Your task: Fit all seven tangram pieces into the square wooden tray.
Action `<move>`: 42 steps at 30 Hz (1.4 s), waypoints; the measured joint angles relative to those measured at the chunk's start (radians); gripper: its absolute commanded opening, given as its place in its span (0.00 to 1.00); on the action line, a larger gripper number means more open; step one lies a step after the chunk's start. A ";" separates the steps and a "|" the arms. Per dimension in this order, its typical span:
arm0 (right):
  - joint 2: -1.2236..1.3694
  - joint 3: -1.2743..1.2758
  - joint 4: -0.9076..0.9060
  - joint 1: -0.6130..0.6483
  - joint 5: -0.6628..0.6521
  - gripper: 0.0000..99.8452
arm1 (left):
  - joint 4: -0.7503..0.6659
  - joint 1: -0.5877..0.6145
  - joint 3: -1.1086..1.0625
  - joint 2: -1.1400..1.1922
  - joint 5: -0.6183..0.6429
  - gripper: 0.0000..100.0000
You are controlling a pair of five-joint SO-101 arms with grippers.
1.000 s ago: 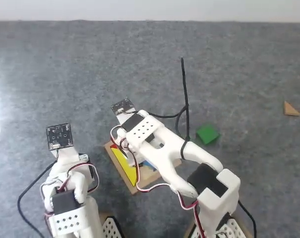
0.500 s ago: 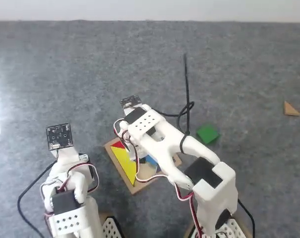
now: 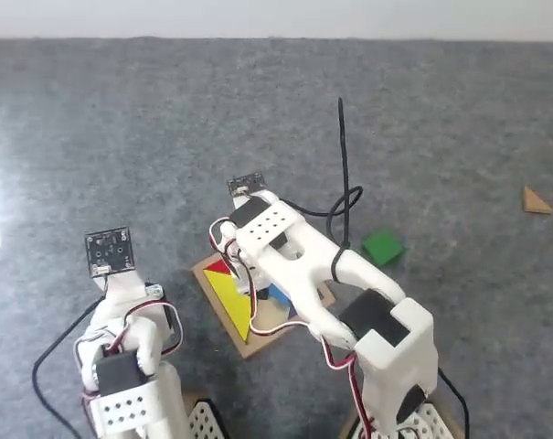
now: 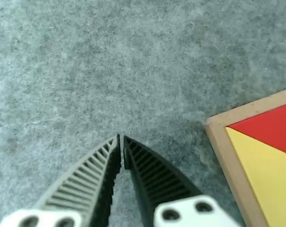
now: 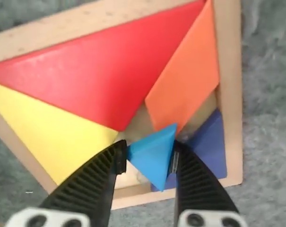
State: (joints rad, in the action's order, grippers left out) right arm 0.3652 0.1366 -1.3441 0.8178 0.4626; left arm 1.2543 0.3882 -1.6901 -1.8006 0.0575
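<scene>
The right pincer (image 5: 148, 152) is clamped on a small light-blue triangle (image 5: 154, 163), one finger at its square corner, the other on its long edge. It hangs straight over the tray (image 5: 228, 94). The triangle's long edge faces the dark blue piece (image 5: 211, 146) and its square corner points toward the yellow piece (image 5: 53, 132). Bare wood shows under and around it, in the pocket where the red (image 5: 95, 80), orange (image 5: 187, 80), yellow and dark blue pieces meet. So the slot lies directly below the pincer, not off to one side. I judge the coming move turns on rotation more than travel: the long edge has to line up with a neighbour's edge before the piece can drop flat. Whether it already touches the tray floor I cannot tell.

The left pincer (image 4: 121, 139) has its fingers together and nothing in them. It is low over the tabletop (image 4: 86, 56), just off a tray corner (image 4: 223, 142), so the right arm is the one placed to act.

Farther out on the right arm's side, a green piece (image 3: 383, 247) lies near the tray. A tan triangle (image 3: 535, 201) lies well apart, and both are unplaced.
</scene>
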 measured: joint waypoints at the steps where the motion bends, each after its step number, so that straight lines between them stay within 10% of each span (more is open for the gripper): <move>1: 0.000 -0.003 -0.005 0.000 0.000 0.10 | 0.000 0.000 0.000 0.000 0.000 0.01; 15: 0.002 -0.006 -0.034 0.040 -0.002 0.11 | 0.000 0.000 0.000 0.000 0.000 0.01; 22: 0.012 -0.072 -0.118 0.040 -0.074 0.28 | 0.000 0.000 0.000 0.000 0.000 0.01; 42: -0.078 -0.083 -0.204 -0.049 -0.308 0.07 | 0.000 0.000 0.000 0.000 0.000 0.01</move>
State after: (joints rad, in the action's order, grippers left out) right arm 0.2869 0.0537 -1.5482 0.7687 0.1542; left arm 1.2543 0.3882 -1.6901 -1.8006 0.0575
